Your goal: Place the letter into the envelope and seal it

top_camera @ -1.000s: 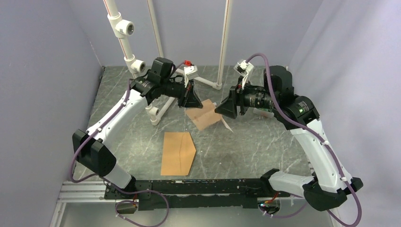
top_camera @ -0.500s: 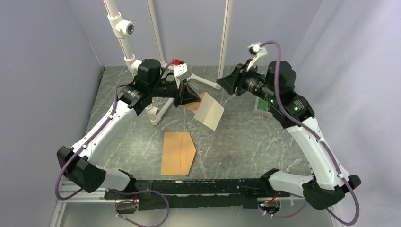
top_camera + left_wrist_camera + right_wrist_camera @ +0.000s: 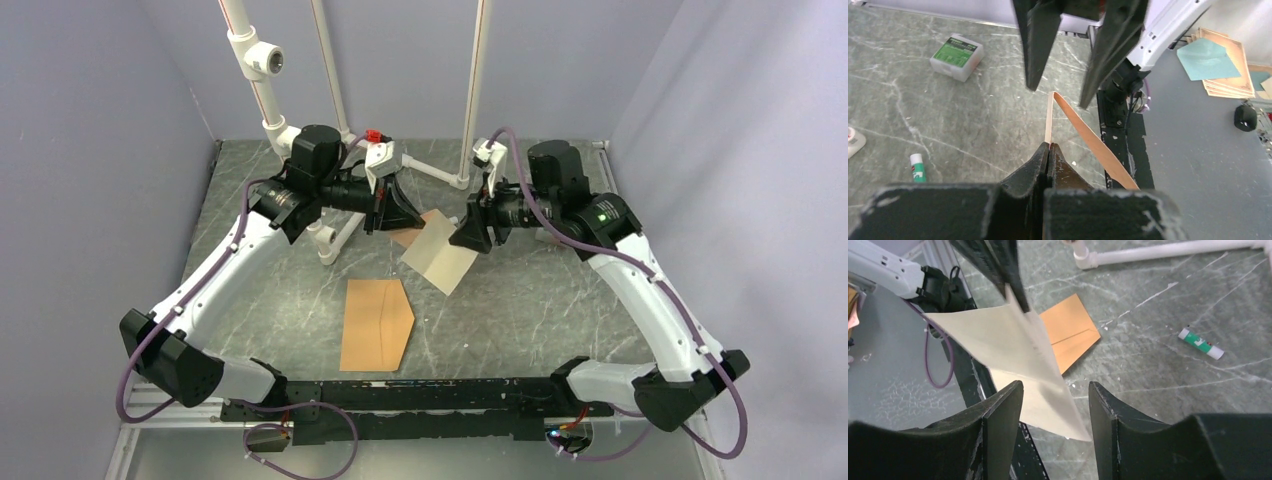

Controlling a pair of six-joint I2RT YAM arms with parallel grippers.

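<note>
In the upper middle of the overhead view, above the grey marbled tabletop (image 3: 520,310), the two arms meet over the letter (image 3: 440,258), which hangs in the air as a pale sheet sloping down toward the lower right. The envelope (image 3: 375,325) lies flat on the tabletop just below it, in the centre of the frame, apart from the sheet, with its pointed flap to the right.

The left gripper (image 3: 405,222) is clamped on the letter's upper left edge; its own camera shows the fingers (image 3: 1040,155) pressed together on paper that bows away in a loose fold. The right gripper (image 3: 462,238) stands with its jaws apart at the sheet's right edge, and its wrist view shows the paper passing between the spread fingers (image 3: 1003,410) without being pinched.

The step in hand looks like a second grasp. To do it well, the right gripper should close near the free corner, away from the left grip, so the sheet can be drawn taut and its fold held flat. The left grip should hold until then.

A glue stick (image 3: 1200,343) lies at the right of the right wrist view.

Half a second earlier the right gripper was raised toward the upper right, clear of the letter; it has since dropped to the paper's edge, while the left arm has barely moved.
</note>
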